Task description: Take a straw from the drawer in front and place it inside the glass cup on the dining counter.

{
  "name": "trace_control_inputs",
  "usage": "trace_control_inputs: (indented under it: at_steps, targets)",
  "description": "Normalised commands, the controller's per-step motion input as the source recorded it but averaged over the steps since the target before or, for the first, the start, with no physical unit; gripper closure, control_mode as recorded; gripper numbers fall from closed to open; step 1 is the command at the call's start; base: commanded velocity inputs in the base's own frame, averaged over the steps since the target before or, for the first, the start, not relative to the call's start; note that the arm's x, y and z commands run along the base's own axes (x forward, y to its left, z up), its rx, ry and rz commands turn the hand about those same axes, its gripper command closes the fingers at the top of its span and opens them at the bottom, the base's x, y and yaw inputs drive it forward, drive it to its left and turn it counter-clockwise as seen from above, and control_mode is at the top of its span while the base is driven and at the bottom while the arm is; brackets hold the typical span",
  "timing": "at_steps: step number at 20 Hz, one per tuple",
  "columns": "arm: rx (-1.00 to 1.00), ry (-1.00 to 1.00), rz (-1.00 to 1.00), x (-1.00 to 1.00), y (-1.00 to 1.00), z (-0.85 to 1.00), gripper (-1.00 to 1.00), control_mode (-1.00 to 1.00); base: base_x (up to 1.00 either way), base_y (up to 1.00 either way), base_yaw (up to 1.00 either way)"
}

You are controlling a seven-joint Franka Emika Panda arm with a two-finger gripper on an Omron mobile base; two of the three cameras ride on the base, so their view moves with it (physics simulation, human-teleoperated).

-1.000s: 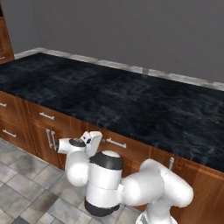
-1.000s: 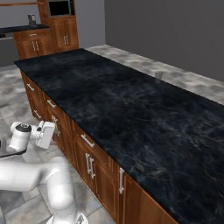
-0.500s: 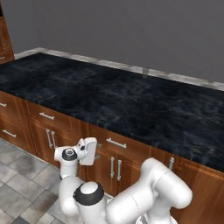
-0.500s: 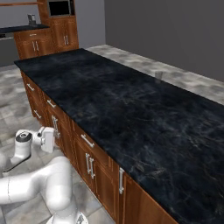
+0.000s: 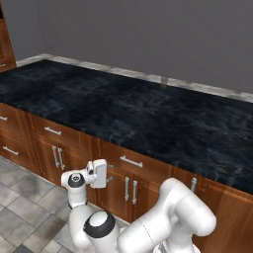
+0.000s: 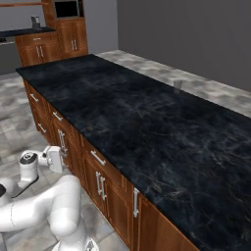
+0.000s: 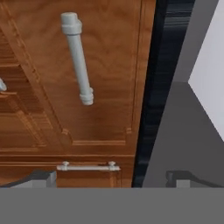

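The drawer (image 5: 129, 165) is shut under the edge of the dining counter (image 5: 123, 108), its silver bar handle (image 7: 78, 63) standing on end in the rolled hand view. My gripper (image 5: 108, 173) is open and empty, facing the drawer front from a short way off, to the left of and slightly below the handle. In the hand view its tips (image 7: 40, 177) stand wide apart at the bottom. The gripper (image 6: 61, 158) also hovers beside the cabinet front in the right base view. A small greyish glass cup (image 6: 178, 84) stands at the counter's far edge. The straw is hidden.
Cabinet doors with vertical handles (image 5: 129, 189) sit below the drawer, and a narrow door handle (image 7: 87, 167) lies just beside it. More drawers (image 5: 52, 131) run to the left. Tiled floor (image 5: 24, 207) lies under my arm. Tall cabinets (image 6: 68, 29) stand far back.
The hand has sunk a little toward the drawer front while the elbow swung down and left. The jaws stayed open. The drawer has not moved.
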Motion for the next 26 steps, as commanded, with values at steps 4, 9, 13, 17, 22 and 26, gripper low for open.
trace_control_inputs:
  at_steps: [4,9,13,17,22,26]
  targets:
    - [0.00,0.00,0.04,0.15,-0.11,-0.14,-1.00,-1.00,0.00,0.00,0.00]
    - [0.00,0.00,0.11,0.15,-0.19,-0.15,-1.00,-1.00,0.00,0.00,0.00]
    - [0.00,0.00,0.16,0.13,-0.23,-0.17,-1.00,-1.00,0.00,0.00,0.00]
    - [0.00,0.00,0.15,0.13,-0.24,-0.18,-1.00,-1.00,0.00,0.00,0.00]
    - [0.00,0.00,0.08,0.15,-0.19,-0.17,-1.00,-1.00,0.00,0.00,0.00]
    - [0.00,0.00,0.01,0.23,-0.10,-0.16,-1.00,-1.00,0.00,0.00,0.00]
